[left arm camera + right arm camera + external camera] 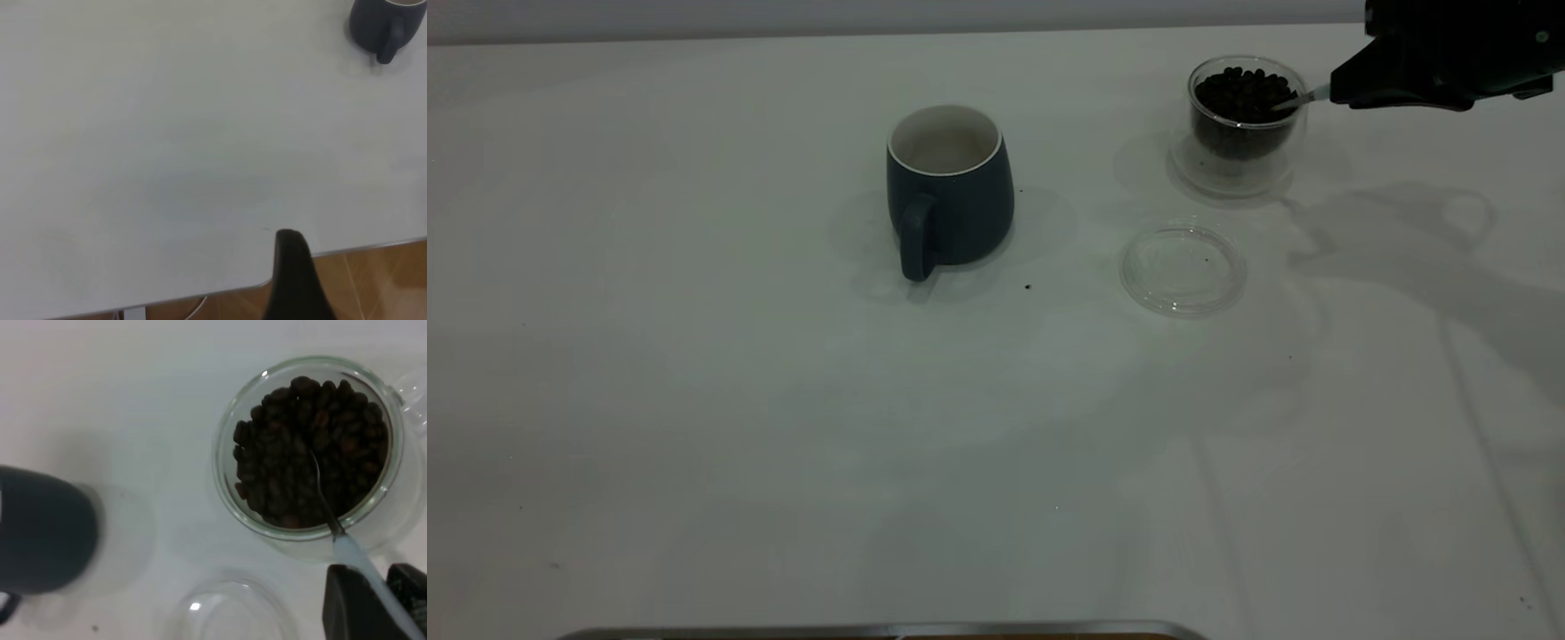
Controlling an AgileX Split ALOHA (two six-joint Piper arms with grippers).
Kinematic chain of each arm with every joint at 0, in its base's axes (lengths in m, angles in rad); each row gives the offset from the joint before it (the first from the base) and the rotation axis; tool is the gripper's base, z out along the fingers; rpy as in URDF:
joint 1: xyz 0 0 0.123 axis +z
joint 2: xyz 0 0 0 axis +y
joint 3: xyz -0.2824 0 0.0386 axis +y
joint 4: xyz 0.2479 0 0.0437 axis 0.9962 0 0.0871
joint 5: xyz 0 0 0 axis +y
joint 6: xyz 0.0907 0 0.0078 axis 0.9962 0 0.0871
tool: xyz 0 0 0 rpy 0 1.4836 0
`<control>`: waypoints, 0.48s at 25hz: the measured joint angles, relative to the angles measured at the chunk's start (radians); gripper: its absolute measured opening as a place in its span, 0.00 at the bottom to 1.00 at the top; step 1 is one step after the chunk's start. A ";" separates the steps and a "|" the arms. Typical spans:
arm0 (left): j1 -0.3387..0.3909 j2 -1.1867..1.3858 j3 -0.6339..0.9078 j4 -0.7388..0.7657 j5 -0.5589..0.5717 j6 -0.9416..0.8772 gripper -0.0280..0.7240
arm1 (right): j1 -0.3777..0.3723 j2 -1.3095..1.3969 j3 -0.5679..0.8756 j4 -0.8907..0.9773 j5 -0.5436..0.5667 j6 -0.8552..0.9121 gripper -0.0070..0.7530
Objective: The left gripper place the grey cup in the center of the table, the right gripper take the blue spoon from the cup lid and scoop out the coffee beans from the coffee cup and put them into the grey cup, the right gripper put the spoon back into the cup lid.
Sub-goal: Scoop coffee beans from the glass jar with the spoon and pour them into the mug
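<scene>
Blue spoon (347, 550), clamped by its pale handle in the right pincer (1343, 91), dips into the coffee beans (307, 447) in the coffee cup (1243, 124), while the left pincer (293, 280) hangs high over the worktop (783, 400) edge, wide open.

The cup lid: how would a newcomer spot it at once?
On the white table, look right of the grey cup and just in front of the coffee cup. The cup lid lies flat there, a clear, empty disc.
</scene>
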 joint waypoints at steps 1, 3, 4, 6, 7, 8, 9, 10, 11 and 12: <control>0.000 0.000 0.000 0.000 0.000 0.001 0.78 | -0.004 0.001 0.000 0.000 0.011 0.017 0.14; 0.000 0.000 0.000 0.000 0.000 0.001 0.78 | -0.013 0.004 0.000 0.000 0.027 0.055 0.14; 0.000 0.000 0.000 0.000 0.000 0.001 0.78 | -0.018 0.006 0.000 0.000 0.033 0.069 0.14; 0.000 0.000 0.000 0.000 0.000 0.001 0.78 | -0.027 0.019 0.000 0.000 0.048 0.095 0.14; 0.000 0.000 0.000 0.000 0.000 0.001 0.78 | -0.034 0.028 -0.001 0.000 0.062 0.107 0.14; 0.000 0.000 0.000 0.000 0.000 0.001 0.78 | -0.042 0.041 -0.005 0.000 0.082 0.118 0.14; 0.000 0.000 0.000 0.000 0.000 0.001 0.78 | -0.054 0.056 -0.011 0.000 0.104 0.129 0.14; 0.000 0.000 0.000 0.000 0.000 0.001 0.78 | -0.068 0.069 -0.014 0.000 0.134 0.139 0.14; 0.000 0.000 0.000 0.000 0.000 0.001 0.78 | -0.080 0.085 -0.020 0.000 0.165 0.147 0.14; 0.000 0.000 0.000 0.000 0.000 0.001 0.78 | -0.090 0.100 -0.025 0.000 0.189 0.155 0.14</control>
